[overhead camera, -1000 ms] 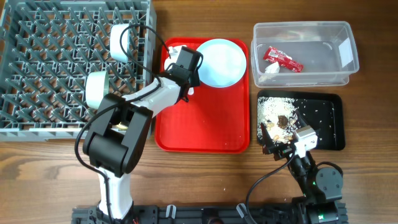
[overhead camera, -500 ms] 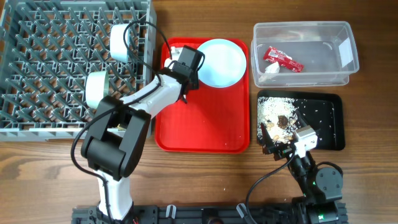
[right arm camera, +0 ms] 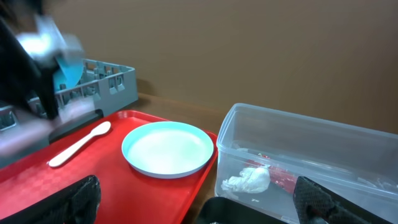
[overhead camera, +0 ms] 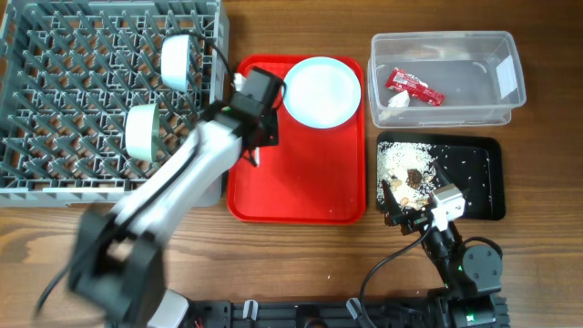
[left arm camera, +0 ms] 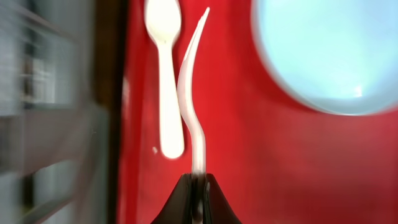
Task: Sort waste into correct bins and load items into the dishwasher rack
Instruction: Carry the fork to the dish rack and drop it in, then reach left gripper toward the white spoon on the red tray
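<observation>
Grip tight, my left claw [left arm camera: 198, 180] clamped on the white fork [left arm camera: 189, 93], spoon [left arm camera: 166, 81] lying just left of it on the red tray [left arm camera: 249, 155], plate [left arm camera: 329, 50] ahead to its right, my right claw [right arm camera: 202, 205] spread wide, empty

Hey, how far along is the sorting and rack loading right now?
Done: the red wrapper and white scrap sit in the clear tub, the rice grains lie in the black tray, and two pale dishes stand in the rack.
In hand: the left gripper has its jaws shut on the white fork above the red tray.
Left: the spoon and blue plate on that tray. The right gripper rests open.
</observation>
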`<act>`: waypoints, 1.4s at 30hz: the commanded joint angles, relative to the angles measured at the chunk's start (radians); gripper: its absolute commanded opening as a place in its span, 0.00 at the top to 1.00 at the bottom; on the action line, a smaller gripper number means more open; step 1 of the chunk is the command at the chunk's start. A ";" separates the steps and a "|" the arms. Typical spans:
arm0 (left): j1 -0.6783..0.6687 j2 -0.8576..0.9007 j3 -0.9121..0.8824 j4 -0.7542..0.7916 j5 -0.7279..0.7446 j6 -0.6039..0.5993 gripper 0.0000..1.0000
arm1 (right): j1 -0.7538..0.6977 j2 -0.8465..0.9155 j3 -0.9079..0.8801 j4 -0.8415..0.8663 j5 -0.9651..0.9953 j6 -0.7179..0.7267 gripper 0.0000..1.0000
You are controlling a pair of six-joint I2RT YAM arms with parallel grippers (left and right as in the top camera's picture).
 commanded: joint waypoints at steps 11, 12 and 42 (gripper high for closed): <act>0.064 -0.207 0.002 -0.110 -0.294 0.150 0.96 | -0.006 -0.013 -0.003 0.003 -0.015 0.014 0.00; 0.074 -0.187 0.002 -0.096 -0.314 0.150 0.96 | -0.006 -0.013 -0.003 0.003 -0.015 0.014 0.00; 0.058 -0.006 0.002 0.099 -0.270 0.322 0.61 | -0.006 -0.013 -0.003 0.003 -0.016 0.014 0.00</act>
